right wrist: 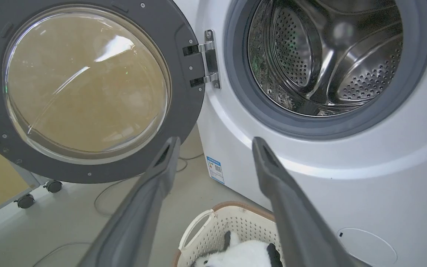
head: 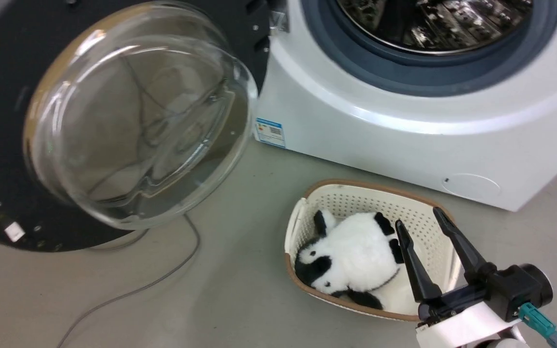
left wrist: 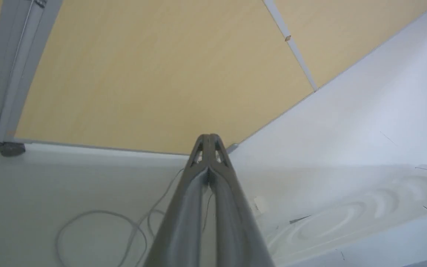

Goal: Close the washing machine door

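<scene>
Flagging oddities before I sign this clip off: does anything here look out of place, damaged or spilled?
Nothing spilled or damaged. The washing machine door hangs wide open, with a loose grey cable trailing on the floor beneath it. Oddest: a panda plush lies in the basket before the washing machine.

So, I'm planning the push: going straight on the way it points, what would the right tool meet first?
The right tool likely meets the washing machine, its white front below the hinge; depth is unclear.

A perforated basket [head: 356,200] stands on the floor [head: 240,304]. A panda plush [head: 356,253] lies inside it. A grey cable [head: 198,241] trails loose to its left.
</scene>
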